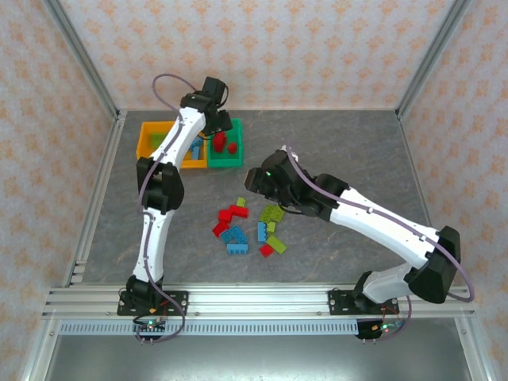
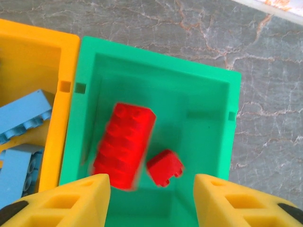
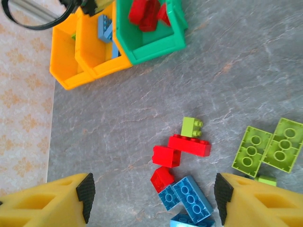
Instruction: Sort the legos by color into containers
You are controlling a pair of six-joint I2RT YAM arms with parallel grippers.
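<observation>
Hovering left gripper (image 2: 150,191) above green bin (image 2: 231,124)

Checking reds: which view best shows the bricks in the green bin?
Left wrist: looks straight into the green bin, one long red brick, one small red brick. Top external and right wrist give small, partial glimpses.

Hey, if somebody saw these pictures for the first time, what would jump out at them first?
Probably the scatter of small red, blue and lime green plastic bricks in the middle of the grey table. Then the green plastic bin at the far side, next to two orange-yellow plastic bins: it holds red bricks, and the left gripper hangs open right above it.
</observation>
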